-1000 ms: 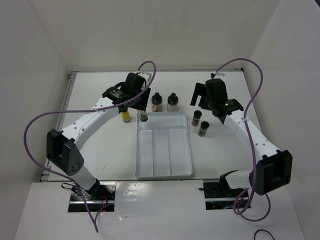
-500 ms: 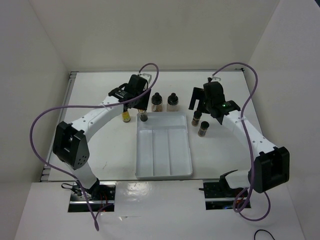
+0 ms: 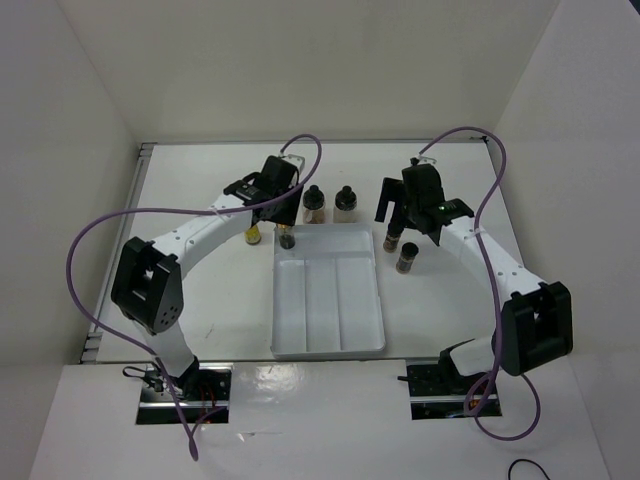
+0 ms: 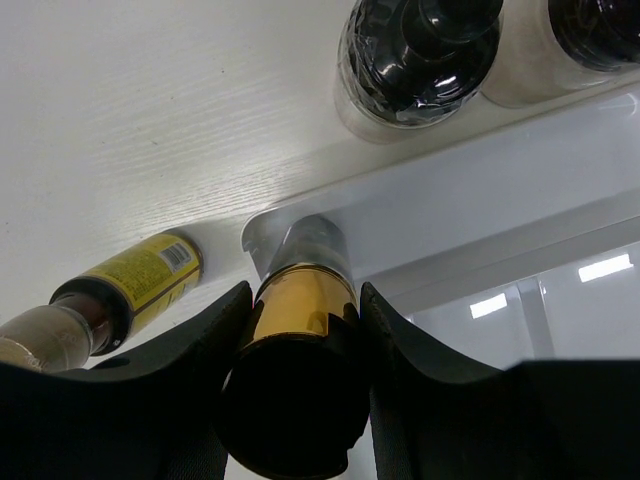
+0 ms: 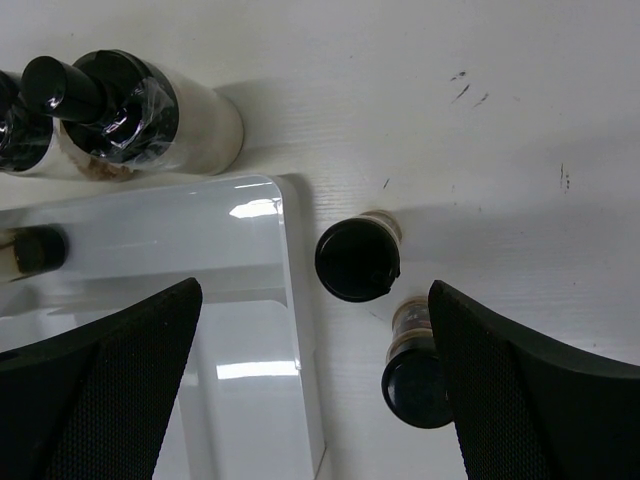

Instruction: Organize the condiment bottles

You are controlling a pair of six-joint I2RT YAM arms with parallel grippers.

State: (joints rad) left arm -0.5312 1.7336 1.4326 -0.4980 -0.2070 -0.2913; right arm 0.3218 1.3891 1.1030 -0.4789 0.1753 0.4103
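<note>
My left gripper (image 4: 300, 305) is shut on an amber condiment bottle (image 4: 303, 320) with a black cap. It holds the bottle upright over the far left corner of the white tray (image 4: 470, 200). In the top view that gripper (image 3: 284, 226) and bottle (image 3: 287, 239) stand at the tray's (image 3: 328, 345) far left corner. A yellow-labelled bottle (image 4: 140, 285) stands on the table just left. My right gripper (image 5: 315, 400) is open above two dark bottles: one (image 5: 358, 259) beside the tray's right wall, the other (image 5: 415, 375) nearer. In the top view it (image 3: 398, 222) hovers over them (image 3: 406, 258).
Two more bottles (image 3: 313, 204) (image 3: 345, 202) stand side by side behind the tray's far rim; the pale one (image 5: 150, 115) shows in the right wrist view. The tray has three long sections. White walls enclose the table on the left, the back and the right.
The left gripper has lowered its bottle at the tray's corner. The right gripper has come down a little, still over the two dark bottles.
</note>
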